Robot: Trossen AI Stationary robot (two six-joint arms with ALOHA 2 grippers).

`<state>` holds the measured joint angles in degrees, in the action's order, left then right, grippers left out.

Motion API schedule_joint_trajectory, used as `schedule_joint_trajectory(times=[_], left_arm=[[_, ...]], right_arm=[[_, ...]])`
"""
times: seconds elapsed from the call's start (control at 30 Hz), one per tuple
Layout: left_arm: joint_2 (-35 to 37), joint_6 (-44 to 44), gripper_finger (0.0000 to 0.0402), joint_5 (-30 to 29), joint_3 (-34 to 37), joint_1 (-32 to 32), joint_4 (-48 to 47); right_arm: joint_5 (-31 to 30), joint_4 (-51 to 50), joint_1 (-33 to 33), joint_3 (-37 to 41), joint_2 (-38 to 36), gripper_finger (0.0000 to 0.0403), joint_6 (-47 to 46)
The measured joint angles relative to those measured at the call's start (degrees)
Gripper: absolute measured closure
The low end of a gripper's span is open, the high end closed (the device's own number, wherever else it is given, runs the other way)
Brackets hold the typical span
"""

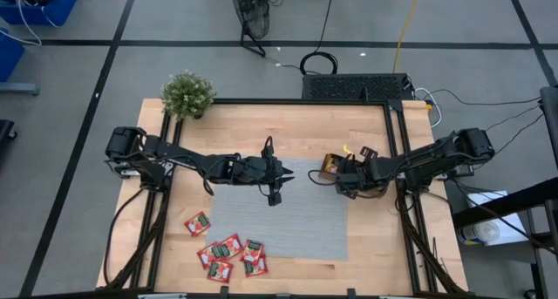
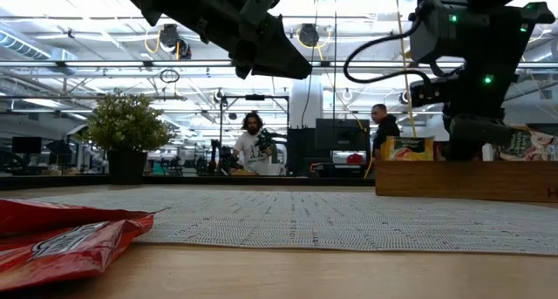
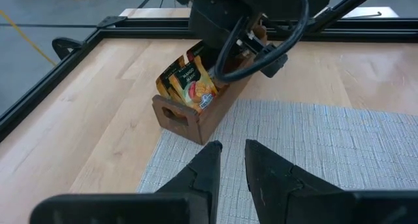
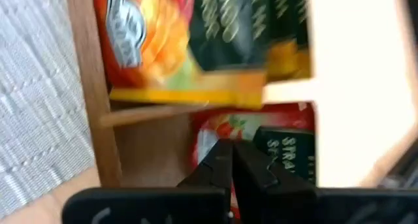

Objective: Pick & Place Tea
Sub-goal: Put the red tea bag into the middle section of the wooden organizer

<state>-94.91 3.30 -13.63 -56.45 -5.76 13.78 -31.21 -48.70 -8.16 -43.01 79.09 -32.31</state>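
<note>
Several red tea sachets [image 1: 228, 249] lie flat at the grey mat's [image 1: 296, 216] near left corner, some on the wood beside it; one shows close in the low view [image 2: 61, 238]. The brown wooden tray [image 1: 331, 166] stands at the mat's far right corner, with an orange-yellow sachet [image 3: 189, 87] standing in its end compartment. My right gripper [image 4: 230, 152] is shut and points steeply down into the tray, over a red sachet [image 4: 219, 129] with a dark green panel [image 4: 287, 149]. My left gripper [image 3: 232, 155] hovers above the mat's far middle, pointing at the tray, its fingers a narrow gap apart and empty. My right gripper's shut fingertips [image 4: 222, 160] come from above at the red sachet in the tray's compartment behind the thin divider [image 4: 150, 113]. Whether they touch it, I cannot tell, since the fingers themselves cover the spot.
A potted plant [image 1: 187, 94] stands at the table's far left corner. A black frame rail [image 1: 397, 159] runs along the table's right side, close behind the tray. People sit in the room beyond the table [image 2: 253, 142].
</note>
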Motion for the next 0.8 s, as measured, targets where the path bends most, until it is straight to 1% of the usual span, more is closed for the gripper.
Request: schedule_joint_trajectory(times=[0.1,0.17,0.57,0.8], left_arm=[[0.00,-0.01,0.0323,-0.01,0.00,0.01,0.00],[0.00,-0.01,0.0323,-0.02,0.00,0.00,0.00],[0.00,-0.03,0.0323,-0.02,0.00,0.00,-0.02],[0.00,-0.06,0.0323,-0.02,0.00,0.00,-0.02]], right_arm=[[-3.44,-0.54,-0.58,-0.87,0.00,0.0403,0.15],[-4.69,-0.60,-0.85,-0.89,0.00,0.0403,0.50],[-5.01,-1.04,-0.98,-1.06,-0.12,0.0403,1.89],[-4.99,-0.29,-1.27,-3.94,-2.24,0.0403,3.03]])
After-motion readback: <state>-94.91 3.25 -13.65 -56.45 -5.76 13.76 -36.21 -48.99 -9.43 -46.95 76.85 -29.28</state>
